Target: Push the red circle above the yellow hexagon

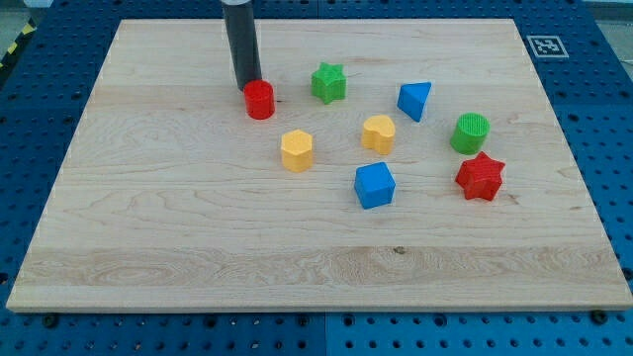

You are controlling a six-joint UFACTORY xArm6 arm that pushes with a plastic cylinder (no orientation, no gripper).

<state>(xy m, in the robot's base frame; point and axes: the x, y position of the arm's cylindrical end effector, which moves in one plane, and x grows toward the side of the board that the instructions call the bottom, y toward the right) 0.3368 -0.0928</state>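
Presently, the dark rod descends from the view's top and its tip [246, 86] stands on the wooden board [148, 227], touching the upper-left edge of the red circle [259, 100]. The arm carries no claw at all, only this rod, so no spread or pinch can be reported. The red circle lies in the board's upper-left-centre region, above and slightly to the view's left of the yellow hexagon [297, 150], the two blocks near one another but apart. To the view's right of the red circle sits a green star [328, 83], close but not touching. A yellow heart [378, 133] rests to the right of the yellow hexagon, with a blue cube [375, 185] below it. A blue triangle [414, 100] lies right of the green star. Farther to the view's right, a green circle [471, 133] sits just above a red star [481, 176], the pair near each other. The board rests on a blue perforated table [40, 89], and a fiducial marker [542, 45] shows at the board's upper-right corner.
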